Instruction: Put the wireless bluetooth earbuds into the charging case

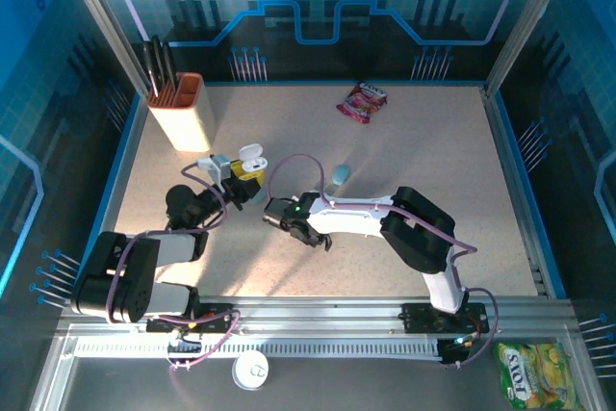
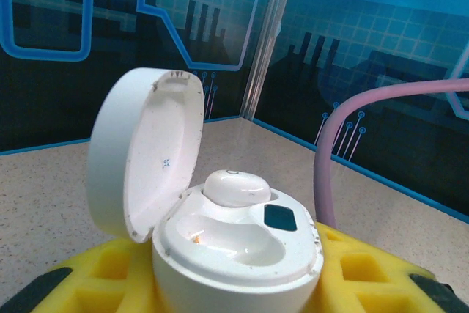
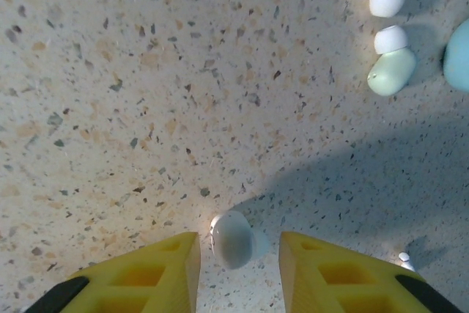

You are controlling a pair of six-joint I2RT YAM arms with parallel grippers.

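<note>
- Hard to make out: the tips of my left gripper [image 2: 234, 276] sat under its load. Only its yellow moulded fingers [image 2: 110, 273] showed, and the lower edge of the left wrist view cut them off.
- Left gripper: closed on the white pebble-shaped plastic charging case [image 2: 234, 254]. The case sat upright between the fingers, with its hinged lid [image 2: 143, 152] standing open.
- Case interior: one small white glossy earbud [image 2: 236, 187] was seated in the far well, beside a dark rounded-square window [image 2: 279, 218]. The near well showed its white floor and an orange glint too small to name.
- Right gripper [image 3: 238, 243]: its two yellow fingers pointed down at the speckled beige tabletop [image 3: 146, 108]. The jaws were narrowly apart and clasped nothing, and their roots were cut off by the bottom edge.
- Task item: a small white rounded plastic earbud [image 3: 232, 238] lay on the tabletop between my right jaws. A sliver of table showed on each side, so it touched neither finger.
- Further task items: two pale blue-green earbuds [image 3: 392, 71] with white tips lay well apart from those jaws, at the upper right of the right wrist view. The upper one was cropped by the top edge.
- Light-blue rounded case [image 3: 458, 56]: it lay just beside those two and was cropped by the right edge.
- Tiny white speck [image 3: 404, 260]: it lay near one right finger and was too small to identify.
- Overhead view: my right fingers were hidden beneath the wrist, and the loose earbuds were too small to pick out.
</note>
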